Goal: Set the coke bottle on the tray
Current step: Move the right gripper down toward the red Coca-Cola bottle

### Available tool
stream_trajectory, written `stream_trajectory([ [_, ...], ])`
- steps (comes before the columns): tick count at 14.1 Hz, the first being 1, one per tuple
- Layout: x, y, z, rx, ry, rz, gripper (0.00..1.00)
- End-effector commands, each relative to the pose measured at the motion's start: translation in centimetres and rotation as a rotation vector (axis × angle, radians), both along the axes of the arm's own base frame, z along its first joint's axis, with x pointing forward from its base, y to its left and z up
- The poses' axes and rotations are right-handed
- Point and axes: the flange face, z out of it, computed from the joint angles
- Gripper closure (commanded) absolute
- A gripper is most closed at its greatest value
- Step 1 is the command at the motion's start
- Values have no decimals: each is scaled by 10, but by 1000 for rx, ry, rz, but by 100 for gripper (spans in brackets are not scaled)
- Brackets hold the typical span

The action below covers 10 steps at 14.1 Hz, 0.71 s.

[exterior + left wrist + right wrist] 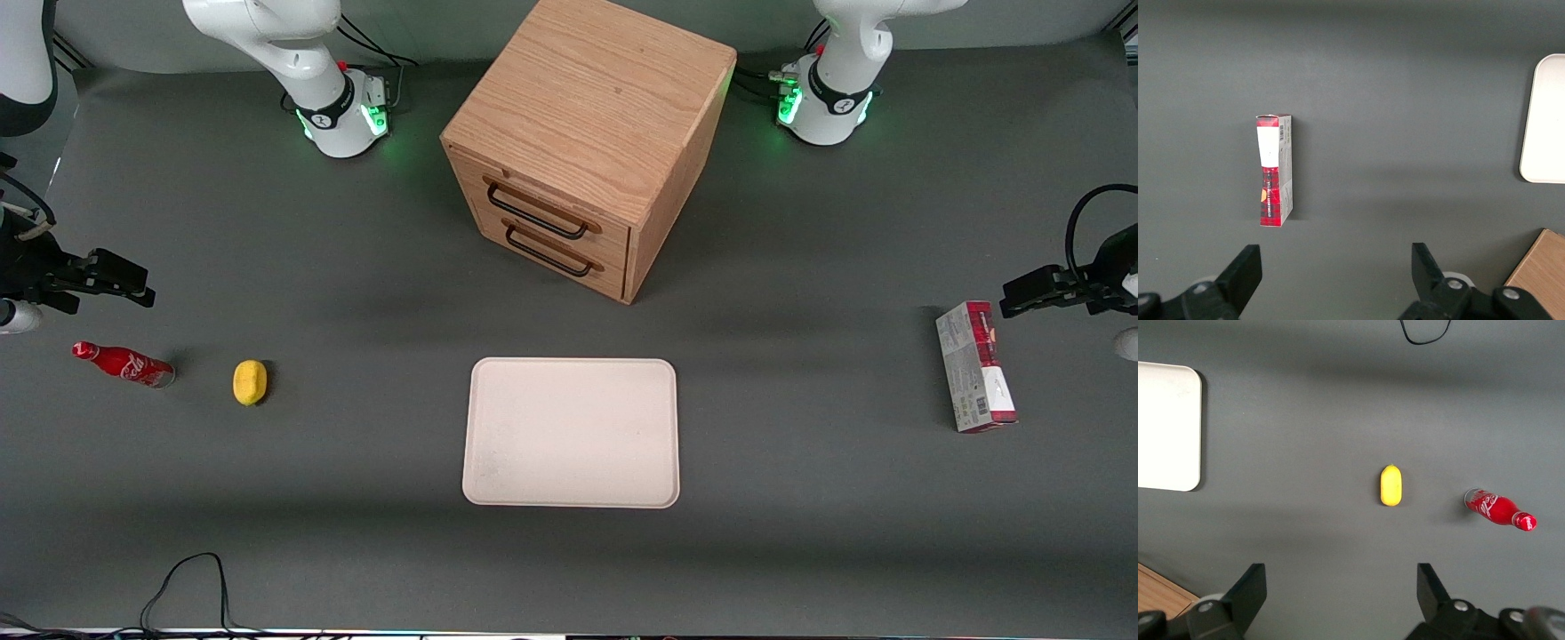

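Coke bottle placement: wooden drawer cabinet (582,142); cream tray (571,433) bare, nearer the camera; gripper (1341,597) wide open, empty, hovering above the table; coke bottle (124,364) beside a yellow lemon (250,382) at the working arm's end

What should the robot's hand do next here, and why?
Probably move the open hand down over the coke bottle to grip it: the bottle lies untouched on the table beside the lemon, and the tray is bare.
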Motion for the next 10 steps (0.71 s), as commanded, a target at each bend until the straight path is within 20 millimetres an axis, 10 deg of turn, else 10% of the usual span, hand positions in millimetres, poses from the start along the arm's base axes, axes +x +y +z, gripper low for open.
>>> stream_trajectory([
  [1, -4, 2, 3, -16, 7, -22, 0],
  [5, -4, -8, 3, -19, 8, -7, 0],
  [10, -24, -158, -6, -34, 19, 23, 0],
])
